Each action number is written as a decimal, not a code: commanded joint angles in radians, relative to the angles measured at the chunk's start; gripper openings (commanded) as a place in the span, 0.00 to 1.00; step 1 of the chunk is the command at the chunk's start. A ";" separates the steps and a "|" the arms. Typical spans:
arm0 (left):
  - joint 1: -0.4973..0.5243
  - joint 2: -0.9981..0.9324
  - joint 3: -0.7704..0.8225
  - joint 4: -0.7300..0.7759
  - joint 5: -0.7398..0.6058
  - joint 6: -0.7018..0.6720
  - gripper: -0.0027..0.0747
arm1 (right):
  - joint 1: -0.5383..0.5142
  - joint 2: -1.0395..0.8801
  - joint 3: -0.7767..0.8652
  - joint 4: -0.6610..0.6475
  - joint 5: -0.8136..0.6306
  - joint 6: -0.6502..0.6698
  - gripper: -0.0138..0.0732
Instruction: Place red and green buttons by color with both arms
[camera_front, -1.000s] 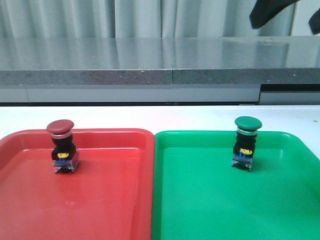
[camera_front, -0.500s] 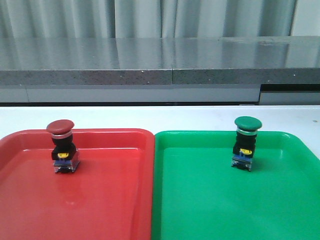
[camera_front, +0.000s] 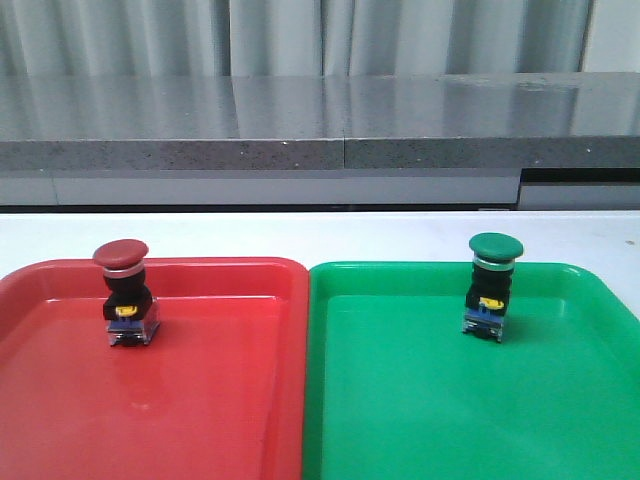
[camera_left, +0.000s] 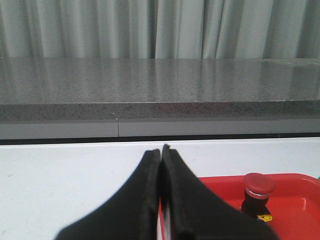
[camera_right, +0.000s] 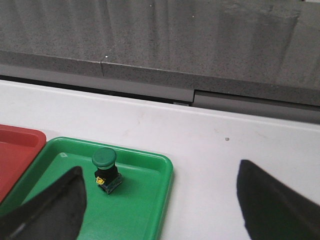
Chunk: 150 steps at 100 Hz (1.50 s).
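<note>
The red button (camera_front: 122, 290) stands upright in the red tray (camera_front: 200, 400), near its far left; it also shows in the left wrist view (camera_left: 258, 192). The green button (camera_front: 493, 284) stands upright in the green tray (camera_front: 450, 410), near its far edge; it also shows in the right wrist view (camera_right: 105, 170). My left gripper (camera_left: 161, 150) is shut and empty, over the white table beside the red tray's corner. My right gripper (camera_right: 160, 172) is open wide and empty, high up, well short of the green tray's (camera_right: 140, 210) far right corner. Neither arm shows in the front view.
The two trays sit side by side on a white table (camera_front: 330, 235). A grey stone counter (camera_front: 320, 120) runs along the back, with grey curtains behind it.
Earlier the right arm's dark tip showed at the front view's top right; it has since left that view. The buttons and trays have not moved.
</note>
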 joint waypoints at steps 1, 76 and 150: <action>0.002 -0.029 0.043 -0.003 -0.076 0.000 0.01 | -0.001 -0.001 -0.021 -0.028 -0.070 -0.004 0.68; 0.002 -0.029 0.043 -0.003 -0.076 0.000 0.01 | -0.001 -0.001 -0.021 -0.028 -0.072 -0.004 0.08; 0.002 -0.029 0.043 -0.003 -0.076 0.000 0.01 | -0.055 -0.072 0.042 0.016 -0.125 -0.061 0.08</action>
